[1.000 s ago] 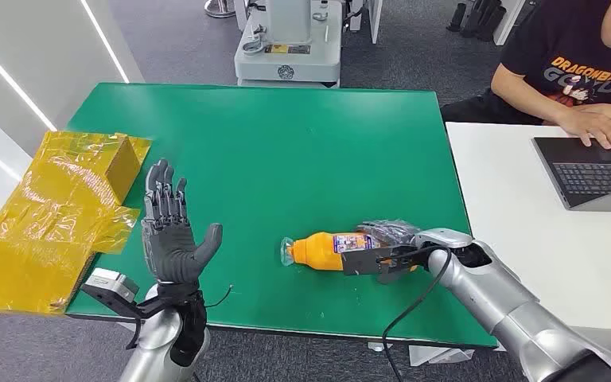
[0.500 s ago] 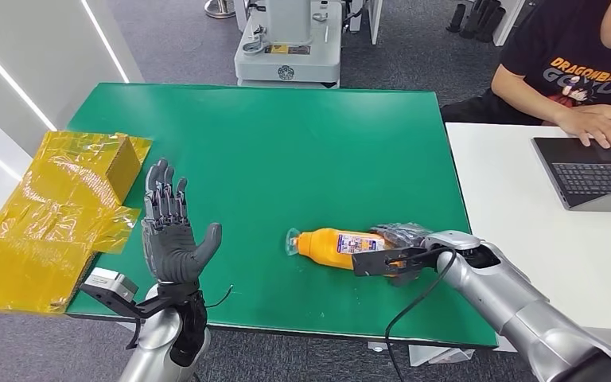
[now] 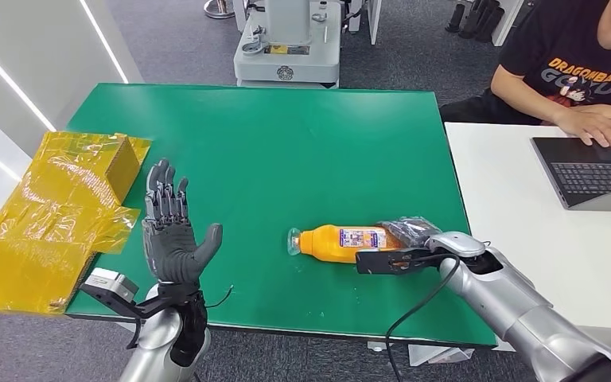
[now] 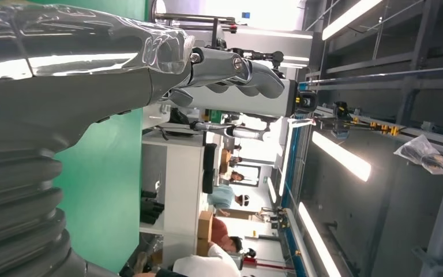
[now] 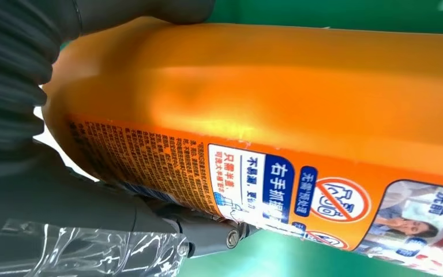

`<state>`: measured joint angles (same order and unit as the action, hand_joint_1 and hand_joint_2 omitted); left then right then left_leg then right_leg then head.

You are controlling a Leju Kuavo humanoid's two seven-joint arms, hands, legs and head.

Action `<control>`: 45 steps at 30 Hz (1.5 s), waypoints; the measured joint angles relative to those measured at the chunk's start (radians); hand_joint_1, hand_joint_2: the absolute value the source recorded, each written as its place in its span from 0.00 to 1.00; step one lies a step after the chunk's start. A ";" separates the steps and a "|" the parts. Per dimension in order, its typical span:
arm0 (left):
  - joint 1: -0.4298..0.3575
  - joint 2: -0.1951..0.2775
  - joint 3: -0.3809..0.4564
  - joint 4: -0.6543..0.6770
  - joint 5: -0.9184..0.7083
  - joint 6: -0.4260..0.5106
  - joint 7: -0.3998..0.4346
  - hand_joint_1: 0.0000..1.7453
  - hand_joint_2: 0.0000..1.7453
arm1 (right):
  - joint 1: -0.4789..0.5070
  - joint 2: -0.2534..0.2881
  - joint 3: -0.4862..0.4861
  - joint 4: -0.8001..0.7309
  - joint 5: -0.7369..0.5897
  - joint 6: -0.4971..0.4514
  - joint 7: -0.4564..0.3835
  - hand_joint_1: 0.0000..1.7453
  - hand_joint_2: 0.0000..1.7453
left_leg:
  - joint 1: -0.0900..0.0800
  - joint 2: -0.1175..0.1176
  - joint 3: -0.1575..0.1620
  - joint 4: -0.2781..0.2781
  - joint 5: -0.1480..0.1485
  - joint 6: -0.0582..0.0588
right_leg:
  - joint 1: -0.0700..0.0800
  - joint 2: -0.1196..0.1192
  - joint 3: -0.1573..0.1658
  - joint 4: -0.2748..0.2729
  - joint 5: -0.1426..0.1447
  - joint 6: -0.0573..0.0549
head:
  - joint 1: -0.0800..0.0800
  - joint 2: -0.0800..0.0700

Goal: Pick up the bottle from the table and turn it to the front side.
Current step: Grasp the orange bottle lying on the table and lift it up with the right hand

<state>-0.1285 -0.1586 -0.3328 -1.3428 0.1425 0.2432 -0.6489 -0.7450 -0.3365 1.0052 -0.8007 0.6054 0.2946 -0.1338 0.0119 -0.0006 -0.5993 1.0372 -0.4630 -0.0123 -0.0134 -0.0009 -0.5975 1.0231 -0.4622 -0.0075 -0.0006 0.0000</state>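
— Where is the bottle (image 3: 342, 241) now?

— Lying on its side on the green table (image 3: 286, 143), lower centre-right of the head view, cap end pointing toward the left of the frame. It's orange, with a printed label around the middle.

— And the right hand (image 3: 402, 247) has it?

— It's wrapped around the base end of the bottle; dark fingers (image 3: 410, 229) curl over the far side and the thumb runs along the near side. In the right wrist view the orange body (image 5: 277, 86) sits right against the grey palm, label text turned toward the camera, so I'd call it held (whether it's lifted clear of the table I can't tell).

— What about the left hand (image 3: 171, 231)?

— Upright at the lower left of the head view, over the near edge of the table, palm showing, fingers spread apart and pointing up, thumb out to the side. It holds nothing. In the left wrist view its fingers (image 4: 236, 66) stretch away into the room.

— Anything else around?

— Crumpled yellow plastic sheeting (image 3: 48, 215) with a yellow box (image 3: 119, 163) at the left edge of the frame. Upper right, a person in a black shirt (image 3: 577, 56) sits at a white desk (image 3: 541, 231), a hand (image 3: 597, 126) at a laptop (image 3: 593, 171).
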 joint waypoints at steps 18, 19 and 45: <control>0.002 -0.011 0.000 0.000 -0.017 0.009 -0.002 0.00 1.00 | 0.209 0.155 -0.267 -0.131 0.101 -0.501 -0.048 1.00 1.00 | 0.000 0.000 -0.002 0.000 0.000 0.000 | 0.000 0.000 -0.001 0.000 0.000 0.000 | 0.000 0.000; 0.002 -0.011 0.000 0.000 -0.017 0.010 -0.002 0.00 1.00 | 0.222 0.167 -0.292 -0.145 0.103 -0.529 -0.054 1.00 1.00 | 0.000 0.000 -0.002 0.000 0.000 0.000 | 0.000 0.000 -0.001 0.000 0.000 0.000 | 0.000 0.000; -0.001 -0.016 -0.045 0.001 0.013 -0.022 0.080 0.00 1.00 | 0.409 0.333 -0.446 -0.270 -0.141 -0.857 -0.319 1.00 1.00 | 0.000 0.000 -0.002 -0.001 0.000 0.000 | 0.000 0.000 -0.002 0.000 0.000 0.000 | 0.000 0.000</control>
<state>-0.1291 -0.1741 -0.3780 -1.3420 0.1554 0.2208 -0.5693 -0.3364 -0.0036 0.5591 -1.0703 0.4647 -0.5620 -0.4526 0.0120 -0.0006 -0.6014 1.0366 -0.4631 -0.0123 -0.0131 -0.0010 -0.5992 1.0229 -0.4625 -0.0074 -0.0004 0.0000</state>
